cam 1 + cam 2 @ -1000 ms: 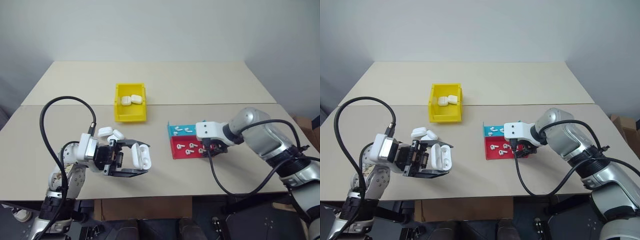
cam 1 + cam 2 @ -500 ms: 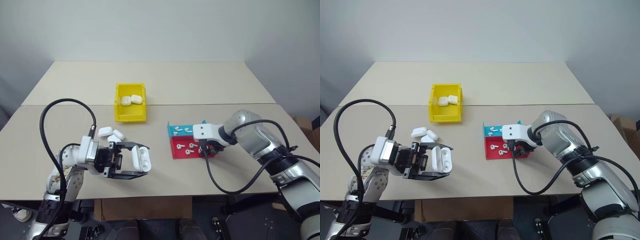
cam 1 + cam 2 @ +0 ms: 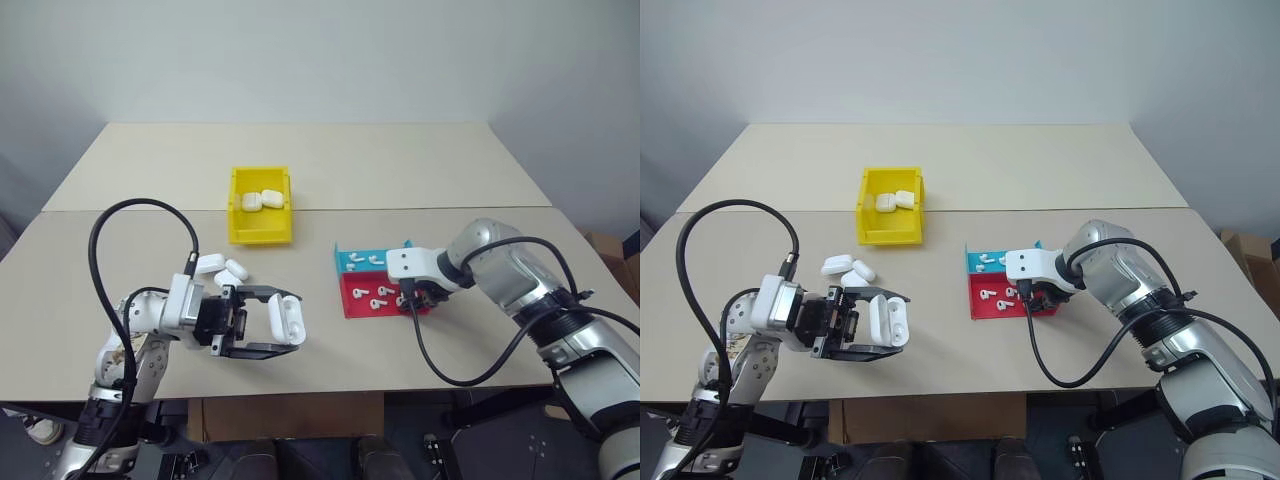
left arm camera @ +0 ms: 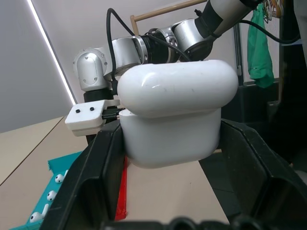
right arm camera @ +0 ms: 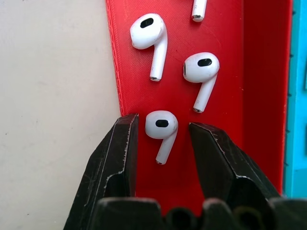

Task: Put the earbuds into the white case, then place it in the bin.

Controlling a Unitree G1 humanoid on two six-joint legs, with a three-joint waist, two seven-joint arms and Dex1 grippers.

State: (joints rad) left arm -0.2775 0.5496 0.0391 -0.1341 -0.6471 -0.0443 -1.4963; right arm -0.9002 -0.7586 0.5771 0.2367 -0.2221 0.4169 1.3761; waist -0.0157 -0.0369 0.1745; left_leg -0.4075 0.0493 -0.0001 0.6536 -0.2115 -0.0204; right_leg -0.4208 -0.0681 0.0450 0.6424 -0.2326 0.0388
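Right gripper (image 5: 160,127) narrowed to straddle, not yet clamp, one earbud (image 5: 161,128) in red tray (image 5: 254,72), at right. Left gripper (image 3: 268,322) clamped on white case (image 3: 284,317), near left. Pick imminent.

The bin (image 3: 261,232) is bright yellow and the tray (image 3: 370,285) is red and blue. The earbuds (image 5: 160,127) and case (image 3: 283,317) are white, on a beige table (image 3: 400,170).

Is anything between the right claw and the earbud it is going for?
Nothing visible. The right claw stands open over the red tray, an earbud lying free between its fingers; three other earbuds lie farther off.
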